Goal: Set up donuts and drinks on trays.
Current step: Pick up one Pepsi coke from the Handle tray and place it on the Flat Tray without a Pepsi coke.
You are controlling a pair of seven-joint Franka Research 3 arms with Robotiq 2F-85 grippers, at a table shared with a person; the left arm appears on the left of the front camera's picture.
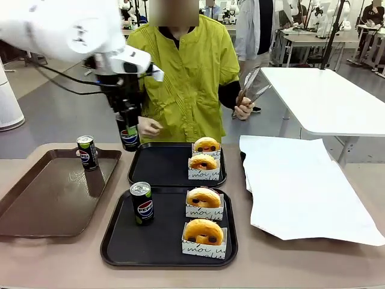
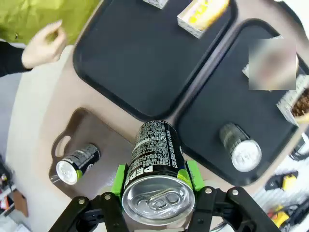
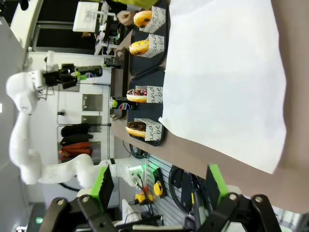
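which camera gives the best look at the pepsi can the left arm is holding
The left wrist view: the can sits close up between the left tool's green pads, silver top and label clear. The front view shows it from the side, raised above the far tray's left edge. The right wrist view shows it tiny and far off.

Blur patch hides donut on near tray.

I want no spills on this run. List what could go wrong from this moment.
1. The left gripper holds a Pepsi can high above the far black tray; a slip would drop it.
2. The person's hand is close to the held can, so lowering risks contact.
3. Set down too far right, it could knock the sleeved donuts.
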